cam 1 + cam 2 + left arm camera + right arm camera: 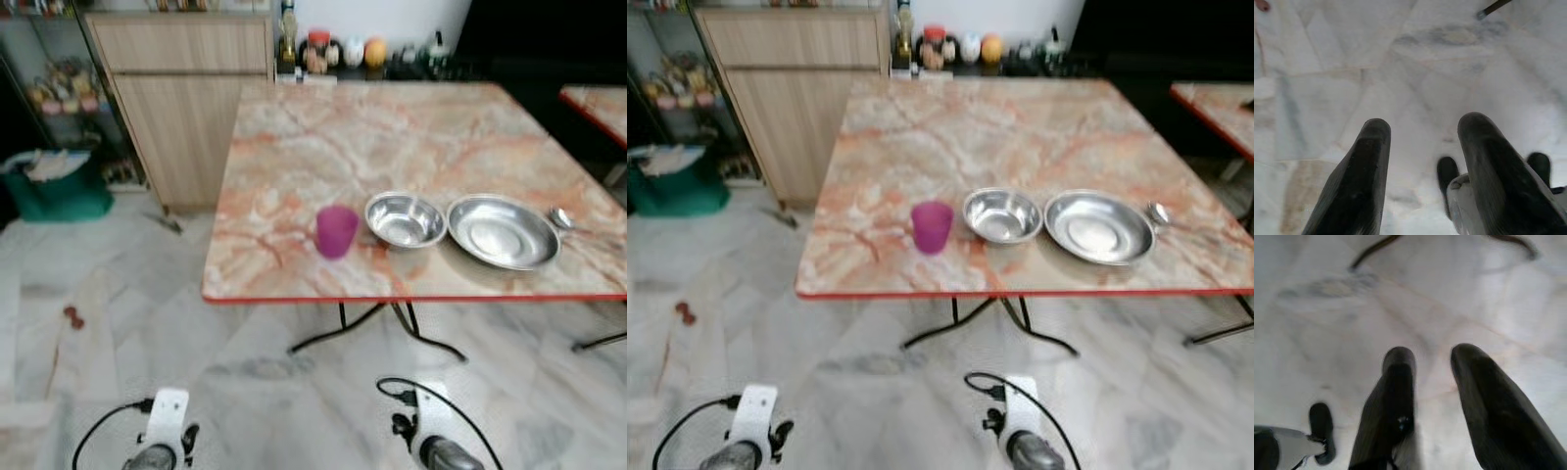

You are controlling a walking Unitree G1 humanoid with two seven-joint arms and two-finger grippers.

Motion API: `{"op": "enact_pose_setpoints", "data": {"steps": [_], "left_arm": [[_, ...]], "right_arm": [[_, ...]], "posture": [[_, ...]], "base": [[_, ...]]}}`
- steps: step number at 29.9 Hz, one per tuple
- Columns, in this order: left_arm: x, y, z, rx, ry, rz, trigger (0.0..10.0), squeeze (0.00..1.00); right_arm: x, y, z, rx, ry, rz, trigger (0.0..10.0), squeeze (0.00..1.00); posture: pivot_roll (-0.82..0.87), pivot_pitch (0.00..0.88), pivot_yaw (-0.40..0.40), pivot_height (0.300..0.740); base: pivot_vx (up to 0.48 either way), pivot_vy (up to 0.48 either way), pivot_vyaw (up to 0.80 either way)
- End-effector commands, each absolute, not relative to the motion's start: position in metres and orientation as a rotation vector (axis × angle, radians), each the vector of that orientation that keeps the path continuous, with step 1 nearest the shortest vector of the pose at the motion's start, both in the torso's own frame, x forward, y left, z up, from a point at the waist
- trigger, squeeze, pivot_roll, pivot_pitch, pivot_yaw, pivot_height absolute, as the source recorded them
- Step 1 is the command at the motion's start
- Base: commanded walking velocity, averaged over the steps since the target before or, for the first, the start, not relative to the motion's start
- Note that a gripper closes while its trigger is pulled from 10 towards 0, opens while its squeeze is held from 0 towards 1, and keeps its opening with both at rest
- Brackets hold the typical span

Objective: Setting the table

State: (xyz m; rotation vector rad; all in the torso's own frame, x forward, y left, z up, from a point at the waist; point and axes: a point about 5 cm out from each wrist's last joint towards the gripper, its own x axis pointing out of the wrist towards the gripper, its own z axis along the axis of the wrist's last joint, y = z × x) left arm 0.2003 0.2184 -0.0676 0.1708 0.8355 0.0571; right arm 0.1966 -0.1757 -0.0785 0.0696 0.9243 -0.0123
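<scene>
Table [411, 137] looks mostly set: cup [336, 231], bowl [405, 218], plate [503, 230], spoon [565, 219] in a row along near edge. Left gripper [1420, 147] & right gripper [1432, 377] hang over floor, fingers apart, holding nothing.

Cup [932, 226], bowl [1002, 215], plate [1098, 227] on table [950, 127]

A pink-veined marble table [392, 137] with a red edge stands on black metal legs [392, 328] over a pale marble tile floor [118, 294]. A light wood cabinet [186, 98] stands far left, beside a wire shelf [49, 88] and a green bin [59, 186]. Jars and bottles [333, 49] line the far white wall [382, 20], and a second table [598, 103] sits right.
</scene>
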Motion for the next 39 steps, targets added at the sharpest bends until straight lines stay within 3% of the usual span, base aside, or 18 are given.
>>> {"op": "enact_pose_setpoints", "data": {"steps": [1,25,39], "left_arm": [[0.1951,0.2227,-0.0699,0.180,0.858,0.066,10.0,0.00],[0.1971,0.2227,-0.0690,0.173,0.857,0.067,10.0,0.00],[0.1937,0.2223,-0.0711,0.173,0.872,0.065,10.0,0.00]], "right_arm": [[0.2005,-0.1715,-0.0766,0.080,0.905,-0.008,10.0,0.00],[0.2023,-0.1696,-0.0758,0.080,0.901,0.003,10.0,0.00],[0.2027,-0.1703,-0.0755,0.072,0.902,0.020,10.0,0.00]], "posture": [[0.06,0.000,-0.057,0.740],[0.06,0.000,-0.054,0.740],[0.06,0.000,-0.058,0.740]], "base": [[0.000,-0.251,0.00],[0.000,-0.234,0.00],[0.000,-0.034,0.00]]}}
